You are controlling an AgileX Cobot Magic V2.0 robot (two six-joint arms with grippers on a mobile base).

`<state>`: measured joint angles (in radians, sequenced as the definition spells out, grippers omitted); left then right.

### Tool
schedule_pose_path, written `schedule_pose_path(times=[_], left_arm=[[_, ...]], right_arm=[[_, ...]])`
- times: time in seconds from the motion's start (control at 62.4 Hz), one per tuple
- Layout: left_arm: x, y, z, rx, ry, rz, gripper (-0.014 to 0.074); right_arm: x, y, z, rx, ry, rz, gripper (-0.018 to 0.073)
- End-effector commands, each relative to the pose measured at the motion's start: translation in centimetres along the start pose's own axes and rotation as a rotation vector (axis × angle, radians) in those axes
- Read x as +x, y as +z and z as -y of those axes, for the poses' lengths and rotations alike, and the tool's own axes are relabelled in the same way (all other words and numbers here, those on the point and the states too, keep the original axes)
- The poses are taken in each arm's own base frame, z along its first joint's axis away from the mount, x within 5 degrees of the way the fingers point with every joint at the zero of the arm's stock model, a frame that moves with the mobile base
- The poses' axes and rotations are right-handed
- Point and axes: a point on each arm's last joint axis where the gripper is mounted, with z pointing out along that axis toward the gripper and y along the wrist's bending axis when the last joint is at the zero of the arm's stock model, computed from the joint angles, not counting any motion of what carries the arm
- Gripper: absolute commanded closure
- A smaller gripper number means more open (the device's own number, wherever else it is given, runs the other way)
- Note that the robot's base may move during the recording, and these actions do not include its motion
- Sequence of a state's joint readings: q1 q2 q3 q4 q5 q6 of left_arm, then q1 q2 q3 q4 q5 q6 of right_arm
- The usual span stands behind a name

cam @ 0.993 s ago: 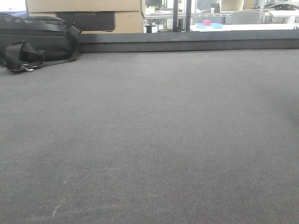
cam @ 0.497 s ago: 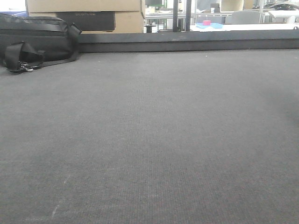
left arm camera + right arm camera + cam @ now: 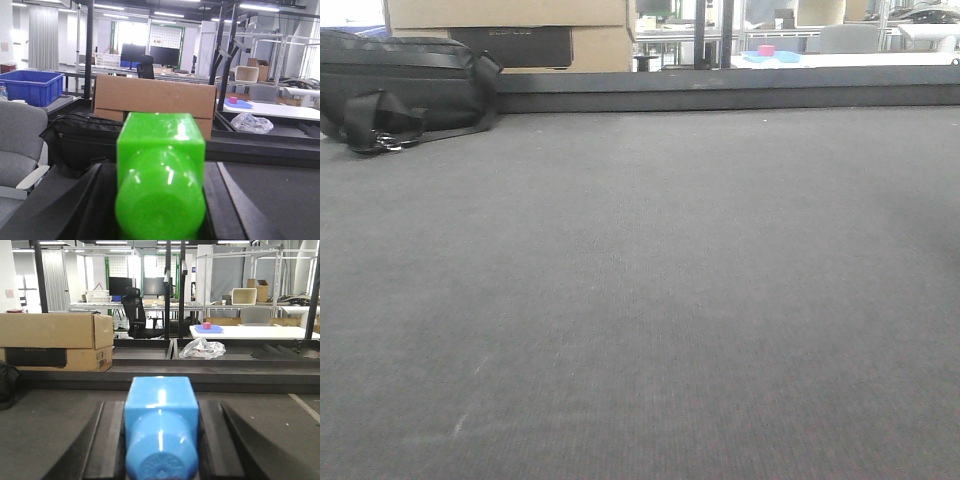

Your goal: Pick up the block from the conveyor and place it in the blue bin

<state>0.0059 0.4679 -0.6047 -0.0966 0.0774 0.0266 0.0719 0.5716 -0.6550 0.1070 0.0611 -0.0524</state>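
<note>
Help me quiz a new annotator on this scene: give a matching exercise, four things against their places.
Things:
1. black bag
2. blue crate
3. small pink object
4. clear plastic bag

Places:
A. on a blue tray on the white table
B. crumpled, behind the conveyor's far rim
C. far left, above a grey chair in the left wrist view
D. at the conveyor's far left, before the cardboard boxes

Pairs: 1-D, 2-C, 3-A, 4-B
</note>
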Motion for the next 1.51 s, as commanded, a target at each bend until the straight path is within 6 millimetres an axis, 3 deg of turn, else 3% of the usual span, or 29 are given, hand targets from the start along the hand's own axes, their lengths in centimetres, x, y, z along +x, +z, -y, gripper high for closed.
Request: schedule_pose_path(times=[0.0,1.49], left_arm=[[-0.4,-0.13,0.01,0.0,-0.011,0.025,0.0708],[-0.4,-0.13,0.01,0.0,-0.011,0.025,0.0708]], right_arm=[[-0.28,-0.15,-0.02,-0.001,-0.01,0.026,0.0721],[-0.28,-0.15,-0.02,-0.001,-0.01,0.026,0.0721]])
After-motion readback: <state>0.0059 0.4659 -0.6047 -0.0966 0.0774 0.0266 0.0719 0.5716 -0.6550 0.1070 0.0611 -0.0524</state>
